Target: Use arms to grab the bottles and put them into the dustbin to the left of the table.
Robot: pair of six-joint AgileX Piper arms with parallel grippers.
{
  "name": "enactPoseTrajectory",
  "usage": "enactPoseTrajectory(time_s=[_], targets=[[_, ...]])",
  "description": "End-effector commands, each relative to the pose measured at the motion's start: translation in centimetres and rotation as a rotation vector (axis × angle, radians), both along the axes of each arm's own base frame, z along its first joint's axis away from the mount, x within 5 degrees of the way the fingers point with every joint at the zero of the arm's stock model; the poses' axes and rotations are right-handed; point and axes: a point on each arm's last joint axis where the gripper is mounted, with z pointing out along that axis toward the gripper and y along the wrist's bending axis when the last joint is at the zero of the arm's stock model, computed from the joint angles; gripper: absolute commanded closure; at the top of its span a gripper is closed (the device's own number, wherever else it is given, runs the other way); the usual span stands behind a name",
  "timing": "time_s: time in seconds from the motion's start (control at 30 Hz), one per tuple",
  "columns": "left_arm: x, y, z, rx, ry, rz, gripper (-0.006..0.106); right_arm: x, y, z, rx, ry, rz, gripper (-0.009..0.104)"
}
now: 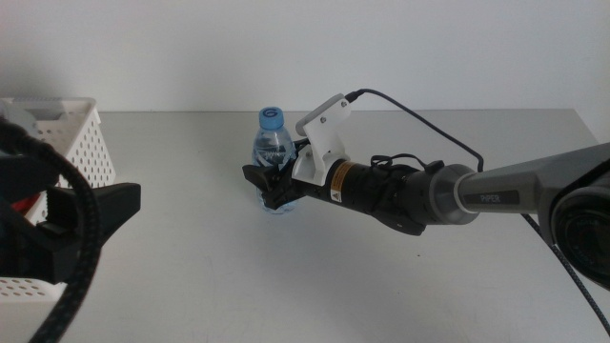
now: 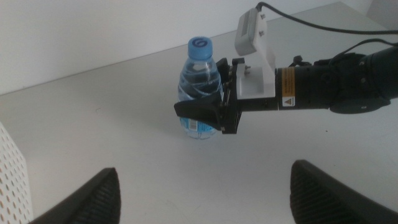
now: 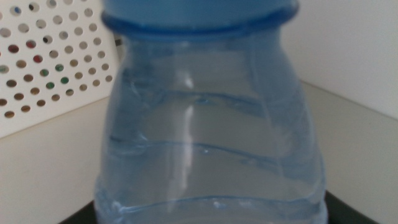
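Middle view: the water bottle (image 1: 272, 152) is seen upright on the table (image 1: 381, 276), about mid-table, with the right gripper (image 1: 270, 187) reaching in from the right and its jaws set on either side of the bottle's lower body. The jaws appear closed against the bottle, though firm contact is hard to confirm; from the left wrist view the right gripper (image 2: 208, 112) is shown hugging the labelled lower half of the water bottle (image 2: 200, 78), base still on the table. In the right wrist view the water bottle (image 3: 211, 124) fills the picture, blue cap at top, so it sits deep between the jaws. The left gripper (image 2: 205, 196) is held open and empty, waiting high near the dustbin (image 1: 81, 143), well apart from the bottle. The dustbin is placed at the table's left side; some items are glimpsed inside through the holes but cannot be identified. Step judged: grasp of the bottle about to be let go, bottle standing on the table. Next move is expected to need a clean lift, then carriage leftward across the table past the waiting left gripper to above the dustbin rim before release; a slip of the smooth plastic is the risk.
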Motion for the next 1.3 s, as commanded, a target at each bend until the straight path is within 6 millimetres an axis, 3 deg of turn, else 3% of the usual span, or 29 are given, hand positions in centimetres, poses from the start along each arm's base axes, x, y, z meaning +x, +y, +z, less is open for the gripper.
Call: enactPoseTrajectory(time_s=[0.0,0.27,0.3,0.43,0.53,0.9,1.27], targets=[[0.1,-0.1,1.5,-0.059,-0.083,0.006,0.007,-0.3,0.9,4.9,0.156,-0.137,0.049,0.096],[0.1,-0.1,1.5,-0.059,-0.083,0.006,0.007,-0.3,1.3,3.5,0.13,-0.112,0.059,0.095],[0.1,-0.1,1.5,-0.059,-0.083,0.006,0.007,-0.6,1.1,2.7,0.113,-0.078,0.051,0.05],[0.1,-0.1,1.5,-0.059,-0.083,0.006,0.007,-1.0,0.9,2.1,0.1,-0.06,0.053,0.016],[0.1,-0.1,1.5,-0.059,-0.083,0.006,0.007,-1.5,0.5,2.1,0.078,-0.045,0.05,0.002],[0.1,-0.1,1.5,-0.059,-0.083,0.006,0.007,-5.1,-2.8,5.8,0.046,-0.05,0.032,0.001],[0.1,-0.1,1.5,-0.059,-0.083,0.006,0.007,-11.1,-7.8,12.5,0.024,-0.104,-0.01,0.001]])
